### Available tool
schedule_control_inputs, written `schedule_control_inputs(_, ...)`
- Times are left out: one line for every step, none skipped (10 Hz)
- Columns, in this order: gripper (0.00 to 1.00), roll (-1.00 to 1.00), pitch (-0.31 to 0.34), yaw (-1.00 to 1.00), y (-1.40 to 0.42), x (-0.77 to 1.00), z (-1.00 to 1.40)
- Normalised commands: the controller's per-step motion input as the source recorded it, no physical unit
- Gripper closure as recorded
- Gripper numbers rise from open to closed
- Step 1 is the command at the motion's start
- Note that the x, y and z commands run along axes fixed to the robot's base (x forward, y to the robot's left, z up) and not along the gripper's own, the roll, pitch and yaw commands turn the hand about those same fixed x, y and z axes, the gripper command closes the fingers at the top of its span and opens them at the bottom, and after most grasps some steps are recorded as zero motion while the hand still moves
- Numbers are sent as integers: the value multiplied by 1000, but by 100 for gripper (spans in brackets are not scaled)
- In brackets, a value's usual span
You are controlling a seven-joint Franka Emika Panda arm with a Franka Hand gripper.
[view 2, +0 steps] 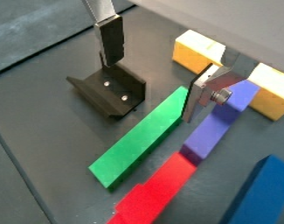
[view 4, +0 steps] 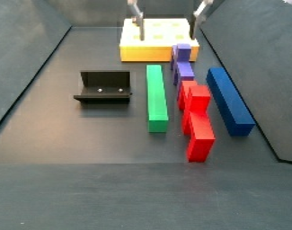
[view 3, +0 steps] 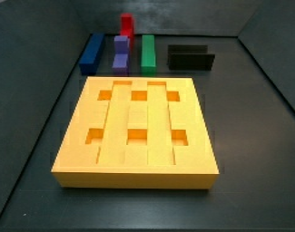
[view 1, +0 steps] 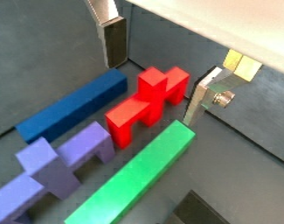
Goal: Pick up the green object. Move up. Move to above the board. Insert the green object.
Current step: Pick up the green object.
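In a wrist view you see the gripper [view 1: 155,70] with its silver fingers [view 1: 113,39] spread wide and nothing between them; the green object [view 1: 138,178] lies flat on the dark floor, alongside the red piece [view 1: 147,101], the purple piece [view 1: 51,166] and the blue bar [view 1: 74,105].

In a wrist view the gripper [view 2: 162,70] again stands wide open and empty, one finger over the fixture [view 2: 109,90], the other by the far end of the green object [view 2: 144,137]. Yellow-orange corners of the board [view 2: 197,49] show behind.

In a side view the board [view 3: 137,131] fills the centre of the frame; the green object [view 3: 147,52] lies at upper centre beside the fixture [view 3: 191,57].

In a side view you find the open gripper [view 4: 167,18] at the top edge over the board [view 4: 148,47], well apart from the green object [view 4: 155,95] at frame centre.
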Motion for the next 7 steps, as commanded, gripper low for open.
schedule_control_inputs(0,-61,-50,-151,357,311,-583)
schedule_control_inputs(0,-54,-160,-103,277,240,-749)
schedule_control_inputs(0,-63,-107,0,0,597,-557)
schedule_control_inputs(0,-43,-84,51,-246,706,-403)
schedule_control_inputs(0,-43,-110,46,-303,629,-394)
schedule_control_inputs(0,-41,-154,14,-323,417,-400)
schedule_control_inputs(0,-41,-193,0,-246,251,-454)
